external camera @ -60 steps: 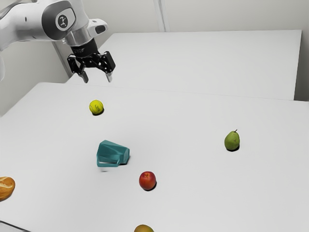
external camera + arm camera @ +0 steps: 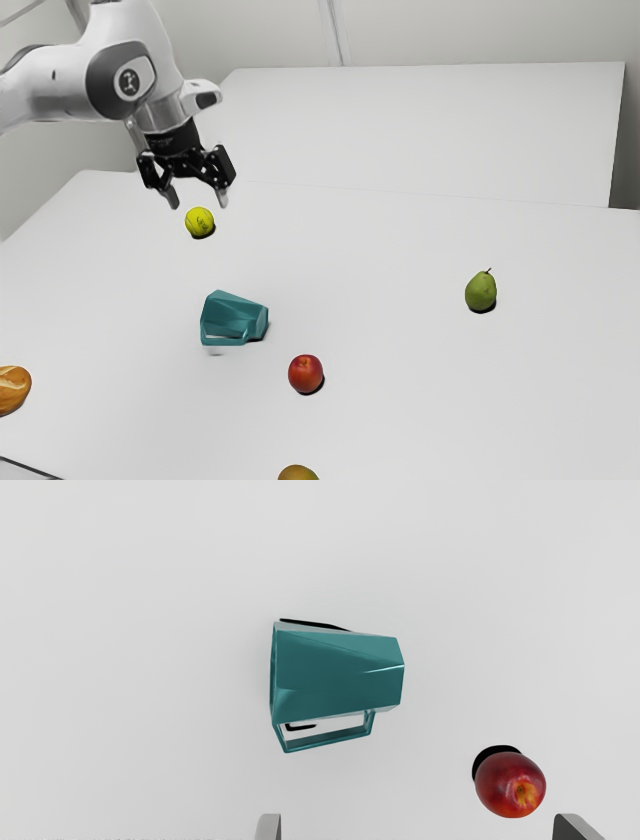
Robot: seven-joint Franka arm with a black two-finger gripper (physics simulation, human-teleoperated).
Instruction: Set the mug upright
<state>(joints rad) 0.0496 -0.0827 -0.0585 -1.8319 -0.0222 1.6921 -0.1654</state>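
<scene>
My gripper (image 2: 197, 199) hangs above the table in the exterior view, its two fingers spread wide with nothing between them. Below it, toward the exterior view's bottom, a teal faceted mug (image 2: 233, 318) lies on its side, the narrower base pointing to the exterior view's right. In the wrist view the mug (image 2: 337, 675) shows its side wall and its angular handle, ahead of the open gripper (image 2: 417, 827) and apart from it. The mug's inside is hidden in the wrist view.
A red fruit (image 2: 306, 373) lies near the mug's base end; a tennis ball (image 2: 199, 221) is close to the gripper in the exterior view. A pear (image 2: 481, 291), a bread roll (image 2: 13, 389) and a brownish fruit (image 2: 298, 473) are farther out on the white table (image 2: 400, 400).
My gripper has come lower in the exterior view, with a slight shift to that view's left. The mug and the other objects have not moved.
</scene>
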